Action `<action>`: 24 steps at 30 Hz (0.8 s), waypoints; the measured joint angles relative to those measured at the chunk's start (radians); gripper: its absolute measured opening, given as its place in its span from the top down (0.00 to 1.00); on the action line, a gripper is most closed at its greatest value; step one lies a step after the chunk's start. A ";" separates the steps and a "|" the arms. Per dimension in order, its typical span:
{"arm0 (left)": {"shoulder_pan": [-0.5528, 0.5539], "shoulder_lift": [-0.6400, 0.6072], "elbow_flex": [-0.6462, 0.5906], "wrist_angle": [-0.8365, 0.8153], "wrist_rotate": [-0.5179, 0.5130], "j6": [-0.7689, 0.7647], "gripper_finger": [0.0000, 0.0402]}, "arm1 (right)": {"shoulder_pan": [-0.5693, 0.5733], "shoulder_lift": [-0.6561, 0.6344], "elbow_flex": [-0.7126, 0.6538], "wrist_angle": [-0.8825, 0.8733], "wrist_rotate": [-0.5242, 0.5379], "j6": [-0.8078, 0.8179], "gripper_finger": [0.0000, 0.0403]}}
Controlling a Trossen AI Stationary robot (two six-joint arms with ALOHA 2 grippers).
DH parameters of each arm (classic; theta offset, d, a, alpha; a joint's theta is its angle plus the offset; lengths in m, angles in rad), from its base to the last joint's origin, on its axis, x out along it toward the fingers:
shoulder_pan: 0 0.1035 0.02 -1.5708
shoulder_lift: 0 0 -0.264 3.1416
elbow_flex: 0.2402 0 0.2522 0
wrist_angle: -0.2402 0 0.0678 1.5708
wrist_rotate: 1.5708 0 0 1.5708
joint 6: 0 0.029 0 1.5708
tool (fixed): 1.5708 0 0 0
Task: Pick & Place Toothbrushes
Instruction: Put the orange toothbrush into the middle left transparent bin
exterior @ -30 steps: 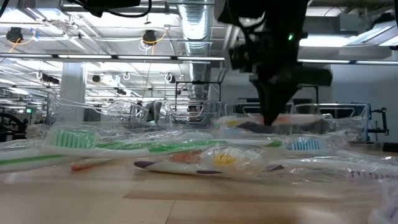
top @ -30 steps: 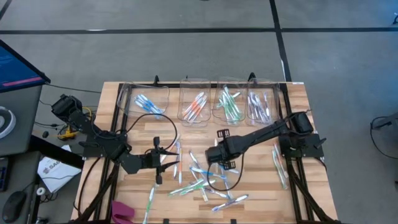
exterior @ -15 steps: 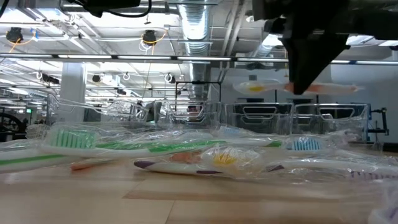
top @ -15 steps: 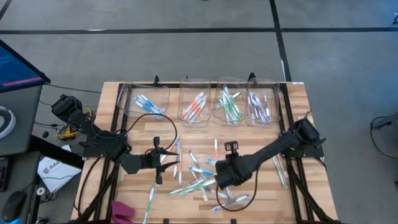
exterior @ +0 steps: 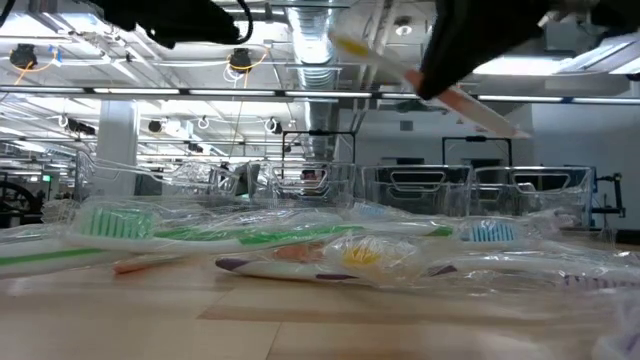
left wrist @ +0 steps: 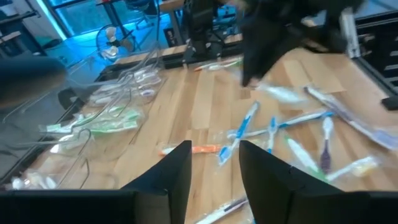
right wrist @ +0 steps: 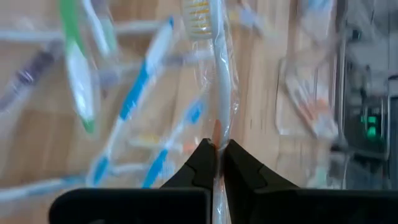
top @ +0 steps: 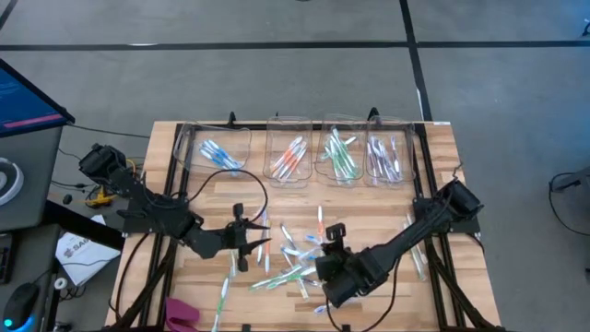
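- No brand, label or writing could be read on any toothbrush, bin or wrapper.
- The right gripper point(right wrist: 216, 163) was closed on a wrapped toothbrush point(right wrist: 219, 93) with a white handle, an orange accent and yellow bristles. Its fingers pinched the handle, and the head pointed away from the wrist.
- In the low view this held toothbrush point(exterior: 420, 75) was lifted well above the table, tilted, under the dark arm.
- In the high view the right gripper point(top: 334, 247) was over the loose pile of toothbrushes point(top: 295, 263) in the middle of the table point(top: 440, 172).
- The left gripper point(left wrist: 211, 165) had its fingers partly apart and held nothing; it was above the wood, near the left side of the pile, as the high view showed point(top: 251, 238).
- Four clear bins point(top: 300, 159) stood in a row at the far edge of the table, with blue, orange, green and purple toothbrushes sorted in them.
- The table top was of light wooden slats with a black frame around it.
- Beyond the table the low view showed a large hall with ceiling pipes point(exterior: 315, 45) and strip lights.
- The floor point(top: 277, 55) was grey with dark lines.
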 joint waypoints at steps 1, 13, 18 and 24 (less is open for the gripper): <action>0.007 0.012 0.000 0.009 0.000 0.000 0.67 | 0.002 -0.005 0.000 0.020 0.001 -0.020 0.98; 0.046 0.080 0.000 0.135 0.073 0.098 0.36 | 0.036 -0.084 0.000 0.406 0.022 -0.317 0.98; 0.045 0.080 0.000 0.315 0.279 0.178 0.29 | 0.034 -0.084 0.000 0.554 0.022 -0.409 0.98; 0.045 0.080 0.000 0.462 0.337 0.239 0.29 | 0.007 -0.084 0.000 0.703 0.022 -0.488 0.98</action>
